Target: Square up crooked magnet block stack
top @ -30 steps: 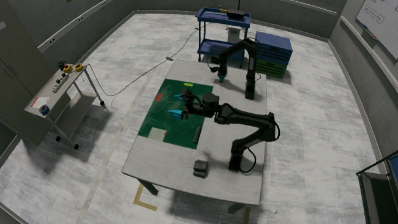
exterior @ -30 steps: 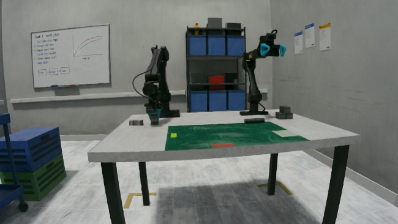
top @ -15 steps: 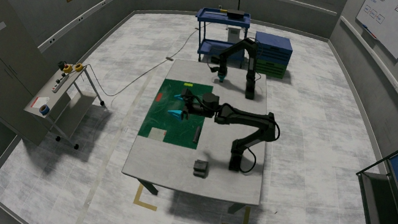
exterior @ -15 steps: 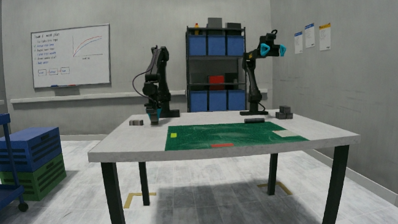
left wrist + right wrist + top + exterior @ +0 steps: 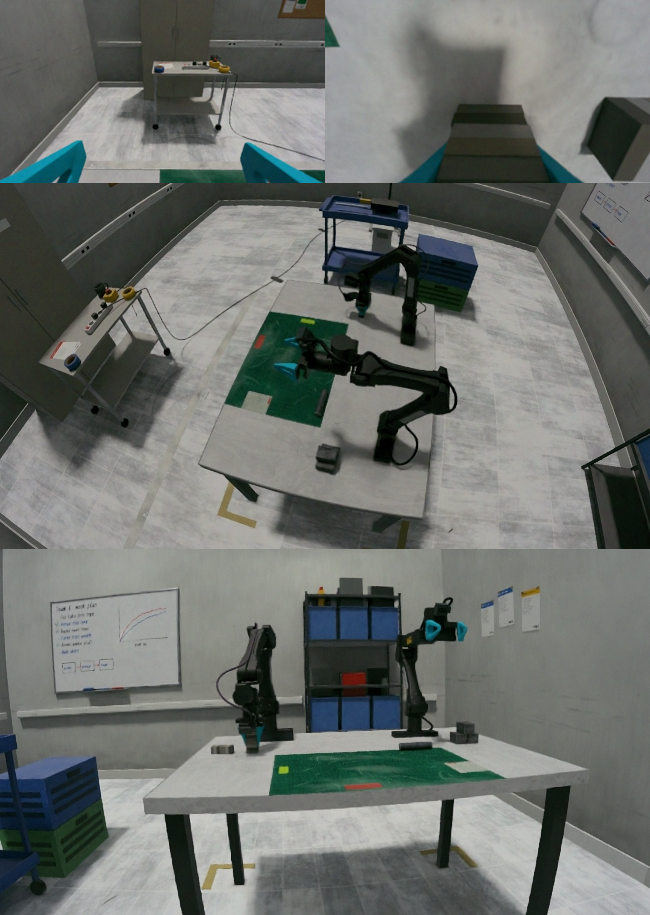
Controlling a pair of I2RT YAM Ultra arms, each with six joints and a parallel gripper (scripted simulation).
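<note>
The right gripper (image 5: 361, 308) (image 5: 252, 736) (image 5: 491, 149) grips the dark grey, banded stack of rectangular magnet blocks (image 5: 361, 315) (image 5: 252, 746) (image 5: 490, 146) low over the pale tabletop (image 5: 280, 443) (image 5: 350, 804) (image 5: 554, 61); contact beneath is indeterminable. The blocks are presumably rigid, dense and smooth, best squeezed across opposite side faces. The left gripper (image 5: 286, 355) (image 5: 447, 630) (image 5: 162, 149) stands wide.

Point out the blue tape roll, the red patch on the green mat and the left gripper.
Blue tape roll (image 5: 72, 362) (image 5: 159, 69): top and left wrist views, its side.
Red patch (image 5: 260, 342) (image 5: 363, 786): top and exterior views, its middle.
Left gripper (image 5: 447, 631): exterior view, between its fingertips.
</note>
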